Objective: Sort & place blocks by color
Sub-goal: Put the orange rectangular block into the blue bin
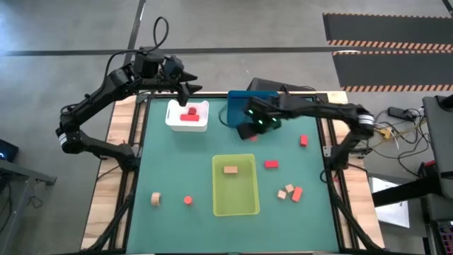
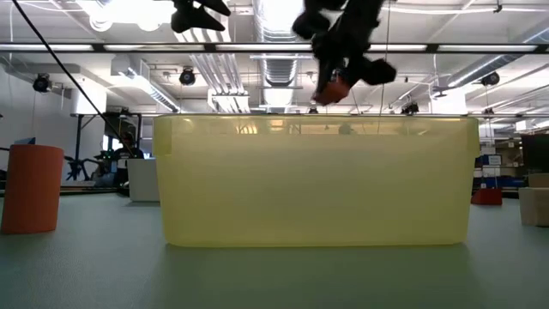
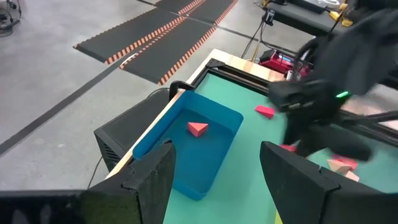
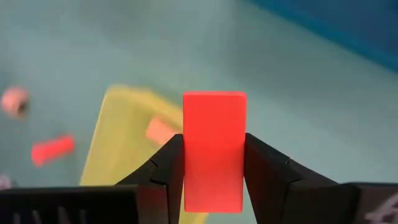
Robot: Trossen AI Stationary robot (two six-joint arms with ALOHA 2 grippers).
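My right gripper [image 1: 248,129] is shut on an orange-red bar block [image 4: 214,143], high above the mat beside the blue bin [image 1: 244,105]; the block also shows in the low view [image 2: 333,87]. My left gripper [image 1: 190,90] is open and empty above the far side of the white bin [image 1: 198,124], which holds deep red blocks [image 1: 189,115]. The blue bin holds a coral wedge [image 3: 198,128]. The yellow-green bin [image 1: 244,202] holds a tan block [image 1: 230,169]. My right gripper pinches the bar's two long sides [image 4: 189,168] between its two fingers. The bar lies along the fingers, and its free end [image 4: 214,99] sticks out past the fingertips. The bar is lifted clear, high above the mat.
Loose blocks lie on the green mat: red ones [image 1: 304,140] [image 1: 271,164] [image 1: 296,193], tan ones [image 1: 285,190] at the right, a tan one [image 1: 156,199] and a red one [image 1: 187,200] at the near left. The yellow-green bin fills the low view [image 2: 317,184].
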